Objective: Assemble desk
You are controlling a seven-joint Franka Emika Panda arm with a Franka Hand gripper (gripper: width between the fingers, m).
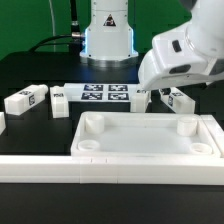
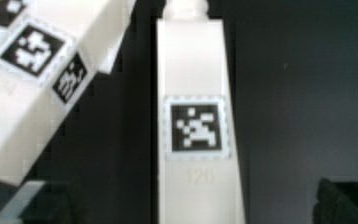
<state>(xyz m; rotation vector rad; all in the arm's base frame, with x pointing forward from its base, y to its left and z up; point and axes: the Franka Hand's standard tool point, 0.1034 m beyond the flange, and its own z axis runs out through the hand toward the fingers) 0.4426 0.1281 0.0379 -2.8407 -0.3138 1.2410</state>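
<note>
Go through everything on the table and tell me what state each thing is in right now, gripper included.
desk top: lying flat, sockets facing up, all four empty.
leg below the gripper: lying flat, not gripped.
neighbouring leg: lying loose, angled away from it.
leg on the exterior view's left: lying loose, unattached.
gripper: open, fingers either side of the leg, not touching it.
</note>
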